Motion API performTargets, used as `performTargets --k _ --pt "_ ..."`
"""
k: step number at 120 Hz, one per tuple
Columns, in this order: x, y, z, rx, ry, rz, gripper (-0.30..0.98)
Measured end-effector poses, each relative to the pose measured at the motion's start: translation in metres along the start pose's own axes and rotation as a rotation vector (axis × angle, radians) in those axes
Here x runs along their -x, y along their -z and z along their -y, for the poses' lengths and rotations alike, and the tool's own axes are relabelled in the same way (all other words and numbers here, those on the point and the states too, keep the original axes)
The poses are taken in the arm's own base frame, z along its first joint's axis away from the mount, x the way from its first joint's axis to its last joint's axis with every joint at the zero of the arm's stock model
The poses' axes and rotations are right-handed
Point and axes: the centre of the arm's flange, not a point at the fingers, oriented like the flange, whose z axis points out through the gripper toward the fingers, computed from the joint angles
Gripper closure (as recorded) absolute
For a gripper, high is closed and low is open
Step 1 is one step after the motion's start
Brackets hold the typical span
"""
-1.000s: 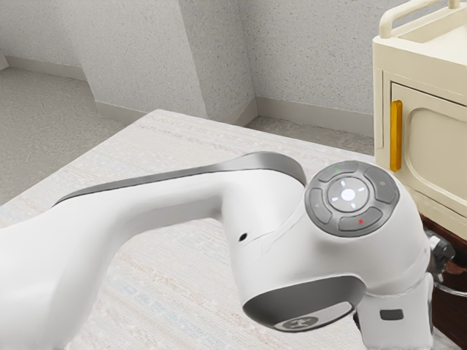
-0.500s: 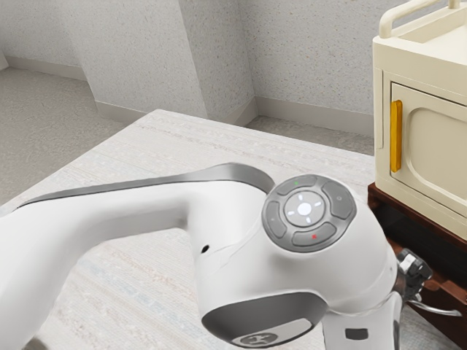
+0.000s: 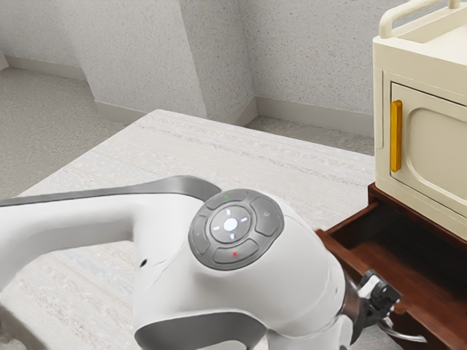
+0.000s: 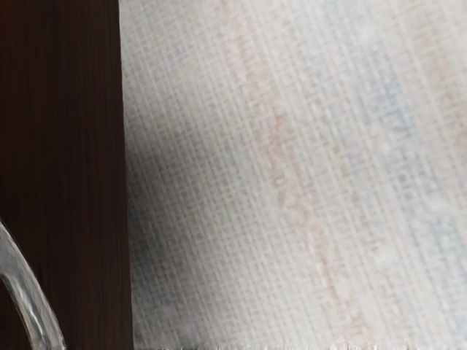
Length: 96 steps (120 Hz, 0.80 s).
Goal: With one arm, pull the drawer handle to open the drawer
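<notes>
In the exterior view the gripper (image 3: 376, 297) is at the front of the dark brown drawer (image 3: 394, 281), partly hidden by the arm's white wrist. From beside it the curved metal handle (image 3: 405, 337) sticks out toward the exterior view's right. The drawer stands open, its dark inside showing under the cream cabinet. In the wrist view, the drawer's dark wood (image 4: 66, 131) lies along one side, with part of the shiny curved handle (image 4: 33, 299) against it. How the gripper meets the handle is hidden.
The cream cabinet (image 3: 430, 146) with a yellow upright handle (image 3: 396, 136) stands above the drawer. A pale woven-patterned tabletop (image 3: 241, 146) spreads beneath the arm, with grey walls behind it.
The arm and gripper have moved toward the exterior view's left and slightly down. The drawer and its handle have come out with them, exposing the drawer's inside.
</notes>
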Motion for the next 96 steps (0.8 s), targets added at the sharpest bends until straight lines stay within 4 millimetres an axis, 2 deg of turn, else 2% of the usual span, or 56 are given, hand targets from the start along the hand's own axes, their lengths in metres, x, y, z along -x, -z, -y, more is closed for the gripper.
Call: performTargets --k 22,39,49,64,73,80,89,96 --pt "0.005 0.021 -0.026 -0.020 -0.008 0.007 0.07" --pt "0.006 0.028 -0.045 -0.023 -0.013 0.025 0.03" --pt "0.001 0.033 -0.047 -0.031 -0.018 0.023 0.02" --pt "-0.009 0.057 -0.038 -0.076 -0.025 0.009 0.01" --pt "-0.010 0.076 -0.027 -0.110 -0.016 0.001 0.01" --pt "0.000 0.105 -0.005 -0.158 0.023 -0.005 0.01" --pt "0.035 0.137 0.042 -0.200 0.137 0.014 0.00" --pt "0.074 0.146 0.070 -0.189 0.252 0.038 0.00"
